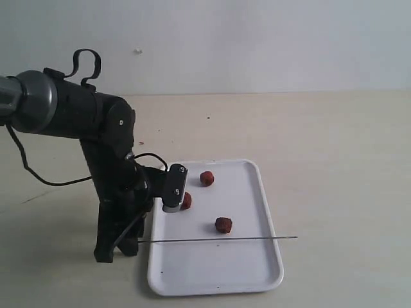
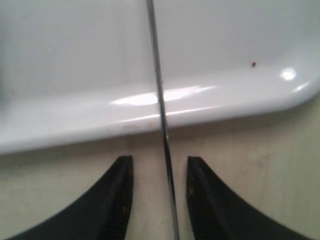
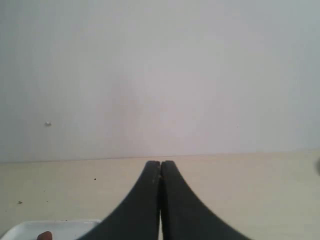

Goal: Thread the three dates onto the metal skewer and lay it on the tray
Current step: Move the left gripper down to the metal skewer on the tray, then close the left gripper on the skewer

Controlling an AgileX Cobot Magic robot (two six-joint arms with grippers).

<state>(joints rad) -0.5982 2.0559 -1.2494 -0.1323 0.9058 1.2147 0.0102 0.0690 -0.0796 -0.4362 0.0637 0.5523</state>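
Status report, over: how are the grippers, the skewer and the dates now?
Left gripper open, astride the skewer end beside the tray. Right gripper shut, empty. Three dates loose on the tray, none threaded. Nothing in the way.

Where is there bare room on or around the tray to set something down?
Free: the tray strip between the metal skewer and the near rim; the table right of the tray. Crowded: mid-tray, around the three dates, and the left rim, where the open left gripper straddles the skewer.
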